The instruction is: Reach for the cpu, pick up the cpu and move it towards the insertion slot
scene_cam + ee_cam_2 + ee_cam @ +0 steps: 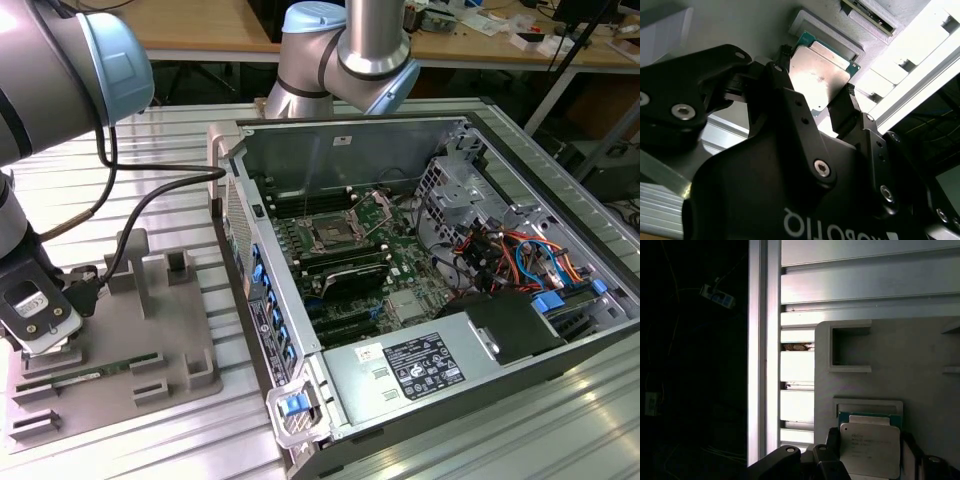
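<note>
On the exterior view's left we see the arm bent low over the grey tray, the gripper clamped on the cpu at its tray pocket. Well to the right, the insertion slot sits inside the open case.

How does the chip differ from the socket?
The chip has a pale silvery face with a green edge; the socket is dark inside a shiny frame. The chip is at the gray tray outside the computer case; the socket sits on the board inside it. Both are square.
</note>
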{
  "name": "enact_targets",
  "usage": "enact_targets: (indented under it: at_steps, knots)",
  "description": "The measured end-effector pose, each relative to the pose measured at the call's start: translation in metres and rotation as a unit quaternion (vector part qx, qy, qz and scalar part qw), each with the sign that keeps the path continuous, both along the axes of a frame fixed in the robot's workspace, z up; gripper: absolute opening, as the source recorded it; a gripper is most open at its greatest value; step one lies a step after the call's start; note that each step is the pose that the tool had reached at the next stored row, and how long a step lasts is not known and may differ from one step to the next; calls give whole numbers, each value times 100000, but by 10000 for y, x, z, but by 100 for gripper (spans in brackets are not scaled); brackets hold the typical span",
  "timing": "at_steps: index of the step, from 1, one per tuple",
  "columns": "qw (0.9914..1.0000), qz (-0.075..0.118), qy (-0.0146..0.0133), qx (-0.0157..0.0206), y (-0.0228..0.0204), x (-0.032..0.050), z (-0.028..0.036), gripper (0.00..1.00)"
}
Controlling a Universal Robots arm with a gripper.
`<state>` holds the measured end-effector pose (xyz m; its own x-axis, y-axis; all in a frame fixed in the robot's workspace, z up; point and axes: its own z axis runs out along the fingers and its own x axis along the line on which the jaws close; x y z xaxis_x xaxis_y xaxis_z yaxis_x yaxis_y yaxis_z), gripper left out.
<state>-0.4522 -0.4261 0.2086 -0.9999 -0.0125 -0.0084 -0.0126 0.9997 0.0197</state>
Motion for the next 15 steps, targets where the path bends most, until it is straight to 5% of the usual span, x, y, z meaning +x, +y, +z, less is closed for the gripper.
enact_targets:
  at_steps: [15]
  knots:
    - [100000,-2,3,0,0,0,25,55]
